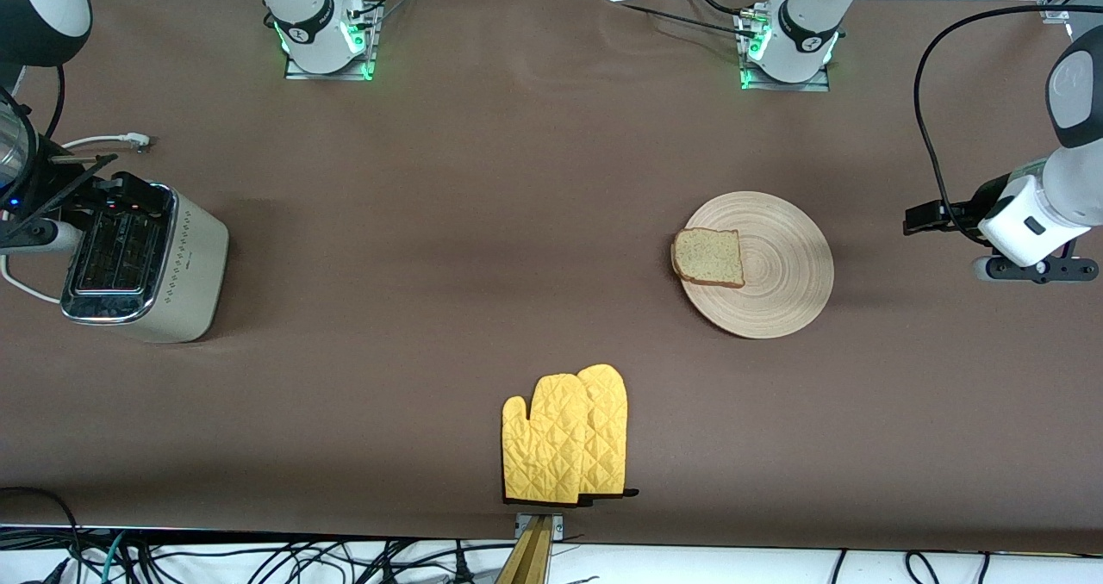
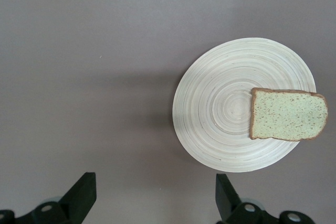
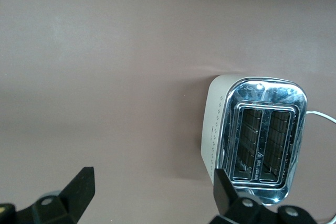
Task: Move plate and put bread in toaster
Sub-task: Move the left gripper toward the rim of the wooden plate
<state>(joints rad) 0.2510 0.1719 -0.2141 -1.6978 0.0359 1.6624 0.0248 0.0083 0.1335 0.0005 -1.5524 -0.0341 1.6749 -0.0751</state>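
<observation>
The light wooden plate (image 1: pixel 775 282) (image 2: pixel 220 114) lies on the brown table toward the left arm's end. The slice of bread (image 1: pixel 708 257) (image 2: pixel 287 115) rests on its rim, on the side facing the toaster, and overhangs a little. The cream toaster (image 1: pixel 185 270) (image 3: pixel 215 129) stands at the right arm's end, its two slots empty. My left gripper (image 1: pixel 1034 268) (image 2: pixel 155 184) hangs open over bare table beside the plate, apart from it. My right gripper (image 1: pixel 82 196) (image 3: pixel 155 179) hangs open above the toaster's end, holding nothing.
A pair of yellow quilted oven mitts (image 1: pixel 566 439) lies near the table's front edge, midway between the arms. The toaster's white cord (image 1: pixel 103 142) trails toward the robots' bases. A black cable (image 1: pixel 926 110) hangs by the left arm.
</observation>
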